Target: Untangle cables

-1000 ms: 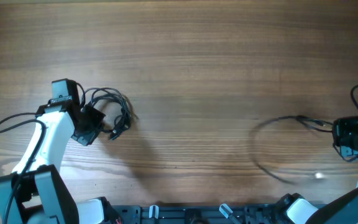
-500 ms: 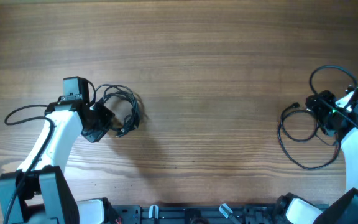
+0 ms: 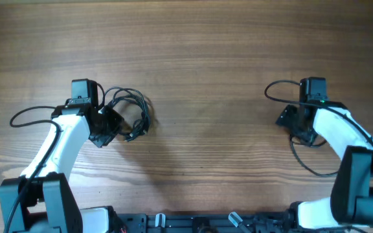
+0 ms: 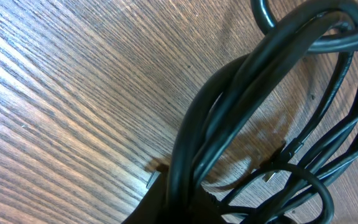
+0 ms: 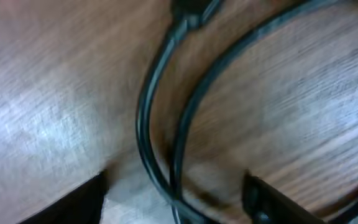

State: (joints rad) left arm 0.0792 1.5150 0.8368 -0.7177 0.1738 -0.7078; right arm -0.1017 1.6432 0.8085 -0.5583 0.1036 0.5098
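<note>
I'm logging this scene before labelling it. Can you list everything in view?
table: one, brown wood, fills the view
cable bundle: one tangle of several strands, black, left side of the table
loose cable: one, black, right side of the table, lying in an open curve
mounting rail: one, black, along the near edge
left arm: one, white, reaching to the bundle
right arm: one, white, over the loose cable
left gripper: one, black, jaws shut on the cable bundle
right gripper: one, black, jaws open with the loose cable between them
</note>
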